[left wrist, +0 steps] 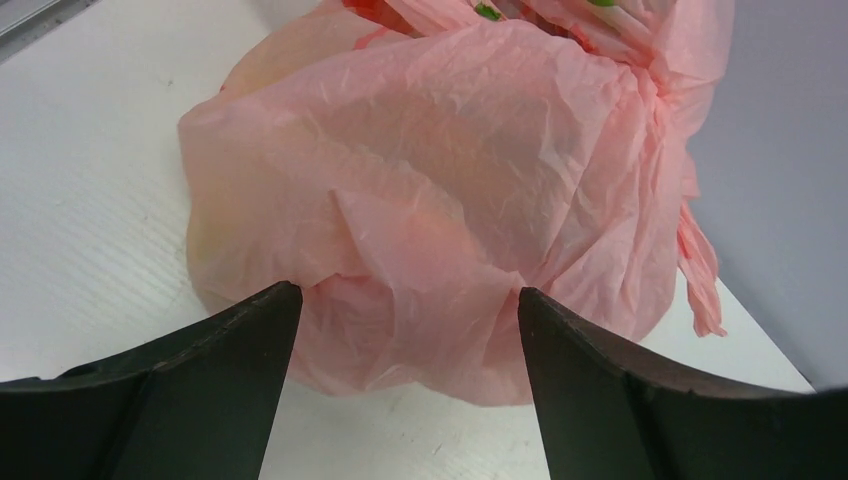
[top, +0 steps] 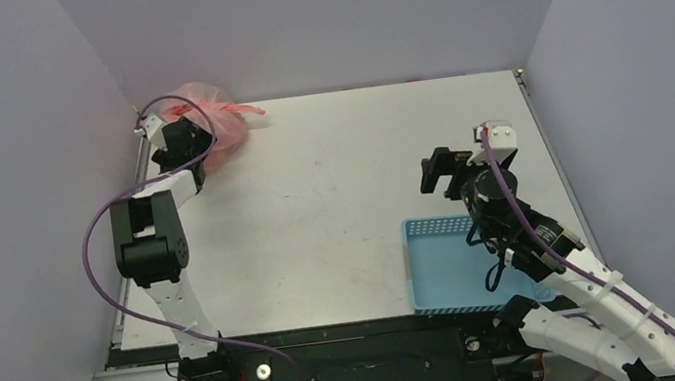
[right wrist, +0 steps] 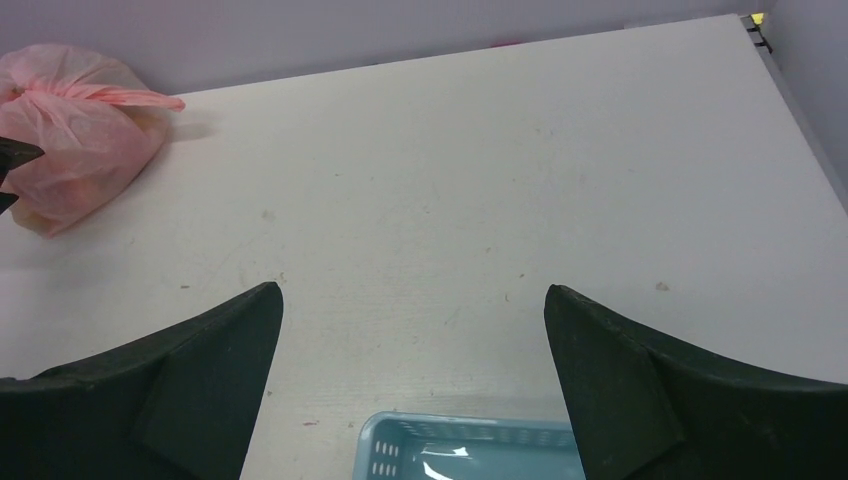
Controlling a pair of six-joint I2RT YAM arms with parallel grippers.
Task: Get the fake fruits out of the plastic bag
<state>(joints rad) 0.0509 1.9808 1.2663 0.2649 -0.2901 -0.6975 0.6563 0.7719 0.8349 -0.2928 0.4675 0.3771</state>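
Item 1, left pincer point(left wrist: 407, 292): in your left wrist view its two dark fingers point(left wrist: 200, 390) fill the bottom corners, spread wide and gripping nothing. The bag point(left wrist: 450, 170) bulges just beyond the tips and spans the gap between them. You cannot tell from this view whether the tips touch the film.

Item 2, bag: pink, crinkled and gathered at the top, where red and green prints show. It sits on the table point(left wrist: 90, 180) in the far left corner, close to the back wall point(top: 311, 17). The fruits inside cannot be told apart. Only a pale yellowish patch point(left wrist: 215, 230) shows through the film on the left.

Item 3, right pincer point(right wrist: 412, 291): released, its fingers wider apart than the left's, with nothing in it. It hangs over bare table, with the far rim of the basket point(right wrist: 470, 450) below it.

Item 4, views compared: your top view places the left pincer point(top: 199, 140) against the bag point(top: 221, 117) and the right pincer point(top: 437, 172) well apart from it, just beyond the blue basket point(top: 443, 270). The right wrist view, like the top view, shows the bag's twisted handle point(right wrist: 125, 97) pointing right. It also shows a dark fingertip point(right wrist: 12, 158) at the bag's left side. The left wrist view alone shows the prints.
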